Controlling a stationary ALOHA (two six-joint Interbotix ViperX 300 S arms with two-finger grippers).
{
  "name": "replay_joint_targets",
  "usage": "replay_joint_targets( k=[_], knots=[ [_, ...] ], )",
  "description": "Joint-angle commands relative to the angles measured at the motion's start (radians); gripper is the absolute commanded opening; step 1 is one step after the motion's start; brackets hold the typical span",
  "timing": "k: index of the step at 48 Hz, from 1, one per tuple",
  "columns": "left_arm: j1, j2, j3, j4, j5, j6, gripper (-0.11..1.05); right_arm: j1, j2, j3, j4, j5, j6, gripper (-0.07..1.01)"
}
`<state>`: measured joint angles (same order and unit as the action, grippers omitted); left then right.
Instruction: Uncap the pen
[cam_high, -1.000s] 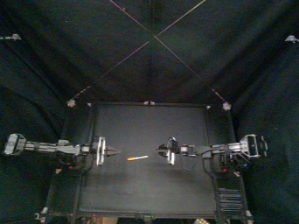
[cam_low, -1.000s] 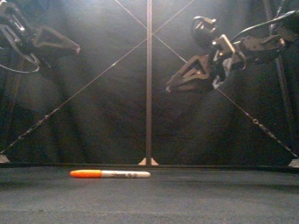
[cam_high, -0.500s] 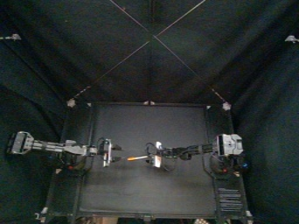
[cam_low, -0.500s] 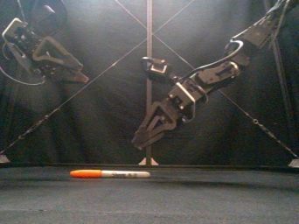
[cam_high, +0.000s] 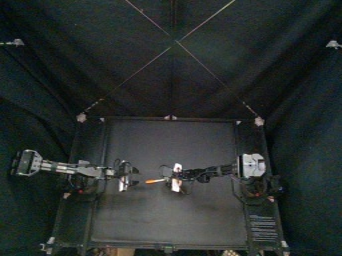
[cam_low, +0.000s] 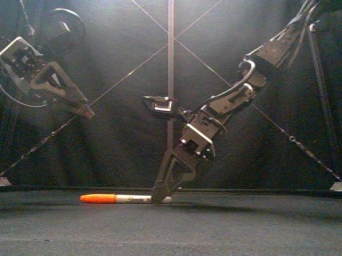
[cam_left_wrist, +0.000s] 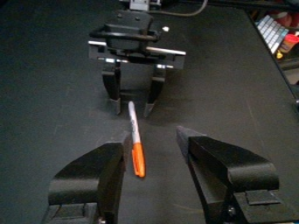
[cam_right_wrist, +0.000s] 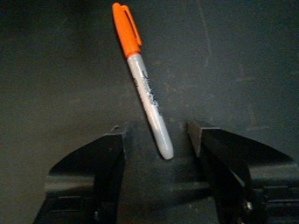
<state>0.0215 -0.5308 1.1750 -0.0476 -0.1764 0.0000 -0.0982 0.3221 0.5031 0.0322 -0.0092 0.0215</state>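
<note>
Here, the pen (cam_high: 154, 182) lies flat on the table (cam_high: 174, 215), its axis about 9 to 3 o'clock from above — orange cap (cam_low: 96, 198) toward 9 — with the right gripper (cam_right_wrist: 158, 131) low, jaws spread astride the white end, and the left gripper (cam_left_wrist: 149, 140), also spread, hovering higher near the cap.

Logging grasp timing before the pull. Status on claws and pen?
Right claw open, down astride the pen at its white end. Left claw open, raised, facing the orange cap. Pen flat, capped. No obstruction seen.
</note>
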Motion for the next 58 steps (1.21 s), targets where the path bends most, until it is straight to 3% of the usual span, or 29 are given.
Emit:
replay_joint_targets(
  k=[1,4,10,20,30,38,54,58],
  knots=[
    [0.008,0.035,-0.055,0.002,0.012,0.0015,0.84,0.002,-0.031,-0.002,0.003,0.011,-0.002,0.54],
    [0.020,0.064,-0.077,0.006,0.020,0.0031,0.84,0.002,-0.064,0.012,0.003,0.011,-0.002,0.48],
    [0.044,0.110,-0.110,0.028,0.026,0.0031,0.84,-0.011,-0.147,0.058,0.003,0.011,-0.003,0.48],
    [0.049,0.201,-0.167,0.066,0.026,0.0031,0.85,-0.021,-0.270,0.132,0.003,-0.009,-0.003,0.48],
    [0.058,0.287,-0.225,0.112,0.048,0.0046,0.85,-0.021,-0.278,0.137,-0.002,-0.014,-0.003,0.48],
    [0.066,0.342,-0.262,0.114,0.101,0.0046,0.85,-0.020,-0.278,0.130,-0.005,-0.015,-0.005,0.48],
    [0.095,0.445,-0.301,0.117,0.106,0.0046,0.84,-0.015,-0.279,0.127,-0.005,-0.018,-0.005,0.48],
    [0.098,0.460,-0.305,0.118,0.106,0.0077,0.82,-0.014,-0.279,0.127,-0.005,-0.025,-0.006,0.48]
  ],
)
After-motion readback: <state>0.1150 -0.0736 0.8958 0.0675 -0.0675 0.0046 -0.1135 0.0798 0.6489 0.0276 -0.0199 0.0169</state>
